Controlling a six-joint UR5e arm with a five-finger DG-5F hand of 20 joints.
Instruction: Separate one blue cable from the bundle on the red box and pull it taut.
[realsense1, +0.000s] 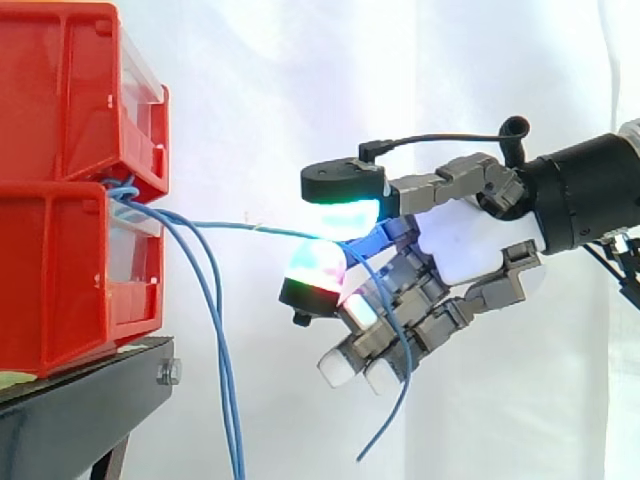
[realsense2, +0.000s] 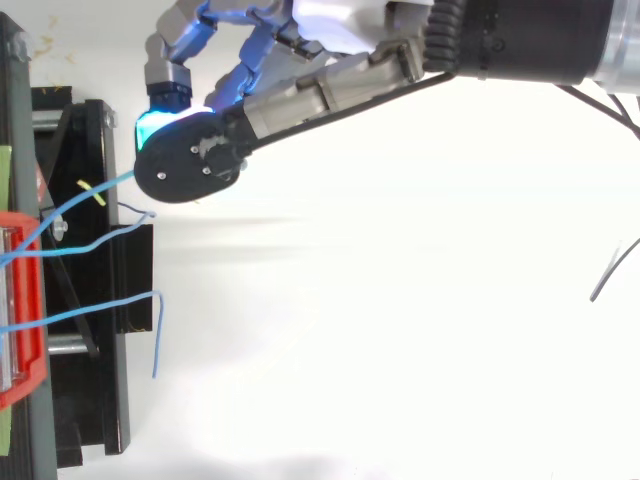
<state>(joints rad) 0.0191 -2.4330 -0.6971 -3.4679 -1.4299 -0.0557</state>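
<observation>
Several blue cables (realsense1: 213, 300) come out of the gap between the stacked red bins (realsense1: 70, 190) and hang down in front of them. One blue cable (realsense1: 240, 228) runs nearly level from the bundle (realsense1: 122, 190) to my hand (realsense1: 470, 245), stretched almost straight. My hand is shut on it, pinching it between the cyan-glowing thumb pad (realsense1: 345, 215) and a fingertip (realsense1: 315, 275); its loose end (realsense1: 385, 420) dangles below the fingers. In the top view the same cable (realsense2: 85, 202) slants from the red bin (realsense2: 25, 300) up to the hand (realsense2: 330, 90).
The bins stand on a black stand (realsense1: 90, 400) at the left, with its frame (realsense2: 95, 300) under the cables in the top view. Two other blue cables (realsense2: 100, 305) lie slack across the stand. A white curtain hangs behind.
</observation>
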